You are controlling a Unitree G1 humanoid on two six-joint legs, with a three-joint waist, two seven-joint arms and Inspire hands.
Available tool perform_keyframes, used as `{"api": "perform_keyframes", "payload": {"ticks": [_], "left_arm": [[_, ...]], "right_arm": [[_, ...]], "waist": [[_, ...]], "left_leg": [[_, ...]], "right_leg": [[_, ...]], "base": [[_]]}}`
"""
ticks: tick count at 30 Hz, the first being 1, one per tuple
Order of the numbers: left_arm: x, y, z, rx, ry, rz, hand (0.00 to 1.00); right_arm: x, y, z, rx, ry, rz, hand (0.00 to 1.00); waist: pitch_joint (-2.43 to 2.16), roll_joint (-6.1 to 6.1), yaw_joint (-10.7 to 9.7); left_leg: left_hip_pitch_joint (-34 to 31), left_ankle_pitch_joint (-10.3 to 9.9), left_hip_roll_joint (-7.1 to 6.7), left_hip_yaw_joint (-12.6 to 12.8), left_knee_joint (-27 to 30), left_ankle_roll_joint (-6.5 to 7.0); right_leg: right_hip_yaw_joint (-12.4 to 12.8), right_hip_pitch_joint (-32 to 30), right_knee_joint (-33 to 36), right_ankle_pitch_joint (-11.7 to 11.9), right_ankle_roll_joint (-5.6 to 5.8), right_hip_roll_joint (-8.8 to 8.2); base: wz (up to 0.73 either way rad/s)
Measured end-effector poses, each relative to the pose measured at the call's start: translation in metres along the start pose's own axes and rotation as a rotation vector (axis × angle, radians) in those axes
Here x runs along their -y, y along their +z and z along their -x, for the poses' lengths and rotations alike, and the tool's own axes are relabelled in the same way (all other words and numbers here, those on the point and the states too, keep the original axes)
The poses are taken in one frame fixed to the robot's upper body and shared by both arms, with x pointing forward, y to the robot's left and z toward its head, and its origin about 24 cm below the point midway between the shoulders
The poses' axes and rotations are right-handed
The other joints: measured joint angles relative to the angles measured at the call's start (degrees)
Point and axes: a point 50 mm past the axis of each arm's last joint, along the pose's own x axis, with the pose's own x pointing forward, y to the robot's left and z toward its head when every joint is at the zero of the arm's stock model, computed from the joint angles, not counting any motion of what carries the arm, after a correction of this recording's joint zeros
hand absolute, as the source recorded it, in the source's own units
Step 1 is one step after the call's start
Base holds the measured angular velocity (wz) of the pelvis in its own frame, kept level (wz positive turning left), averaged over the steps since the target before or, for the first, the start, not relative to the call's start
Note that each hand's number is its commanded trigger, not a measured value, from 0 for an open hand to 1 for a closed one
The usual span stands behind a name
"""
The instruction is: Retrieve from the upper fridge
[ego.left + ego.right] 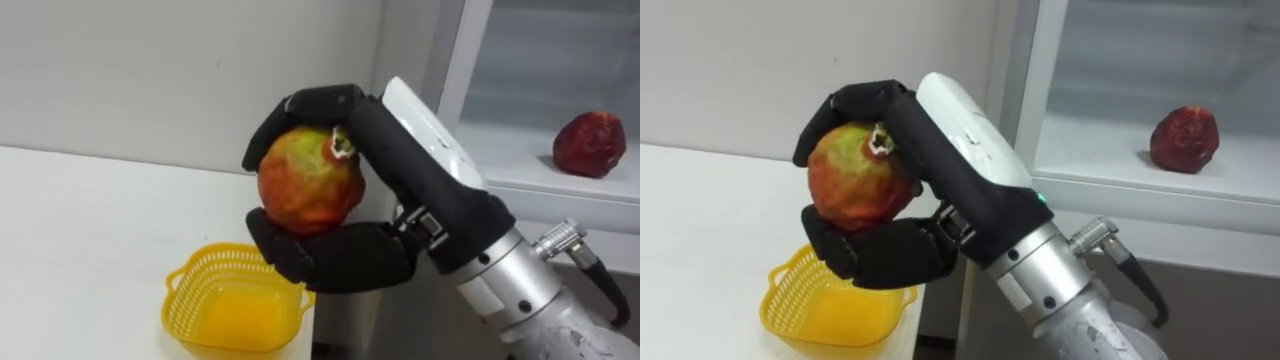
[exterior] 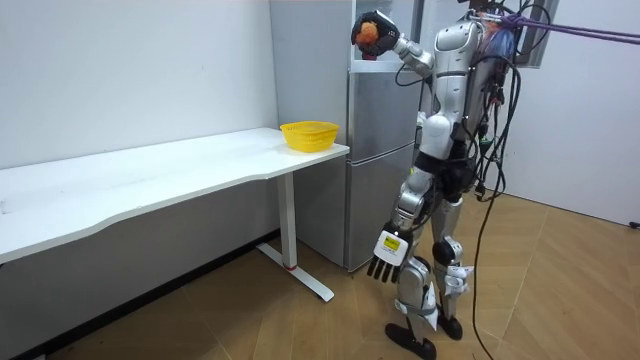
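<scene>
My right hand (image 1: pixel 340 258) is shut on a round red, green and yellow fruit (image 1: pixel 310 180), fingers over its top and thumb beneath. It hangs in the air above a yellow mesh basket (image 1: pixel 188 278) on the white table's corner. A second, dark red fruit (image 1: pixel 590 143) lies on the white shelf (image 1: pixel 520 172) of the open upper fridge, to the right of the hand. In the room view I stand before the fridge (image 2: pixel 380 180) with the held fruit (image 2: pixel 371 33) raised at its upper compartment. My left hand (image 2: pixel 385 257) hangs open by my thigh.
The white table (image 1: pixel 80 250) runs along the wall to my left, and its right end stops just short of the fridge. A plain white wall stands behind it. Wooden floor lies around me in the room view.
</scene>
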Motion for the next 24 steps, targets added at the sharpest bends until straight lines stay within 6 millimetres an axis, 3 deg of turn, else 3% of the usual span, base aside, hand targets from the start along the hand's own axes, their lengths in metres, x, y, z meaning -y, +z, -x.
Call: {"api": "perform_keyframes", "payload": {"ticks": [6, 14, 17, 24], "left_arm": [[0.001, -0.002, 0.000, -0.014, -0.004, 0.010, 0.00], [0.000, 0.001, -0.001, -0.013, -0.009, 0.006, 0.00], [-0.001, 0.003, -0.001, -0.014, -0.002, 0.006, 0.00], [-0.002, -0.003, -0.001, -0.057, 0.007, -0.004, 0.00]], "right_arm": [[-0.010, -0.024, -0.001, -0.127, 0.061, 0.096, 1.00], [-0.020, -0.048, 0.002, -0.237, 0.130, 0.142, 1.00], [-0.028, -0.059, 0.004, -0.293, 0.163, 0.166, 1.00], [-0.048, -0.070, -0.006, -0.328, 0.249, 0.242, 1.00]], "waist": [[0.54, 0.04, 0.8], [0.26, -0.72, 2.1], [0.51, -1.39, 3.2], [0.79, -2.01, 3.3]], "left_leg": [[-0.1, 0.0, -0.08, -0.6, 0.0, 0.00], [-0.9, 0.1, -0.32, -1.6, 0.0, 0.07], [-0.9, 0.3, -0.69, -2.0, 0.1, 0.22], [-1.2, 0.4, -1.18, -3.3, 0.3, 0.47]], "right_leg": [[-1.1, 0.3, 0.0, 0.0, 0.04, -0.35], [-3.0, -0.1, 0.0, 0.0, 0.07, -0.54], [-3.2, 0.0, 0.0, -0.3, 0.46, -0.85], [-3.8, 0.1, 0.0, -0.3, 0.48, -0.88]], "base": [[0.06], [0.08], [0.06], [0.10]]}}
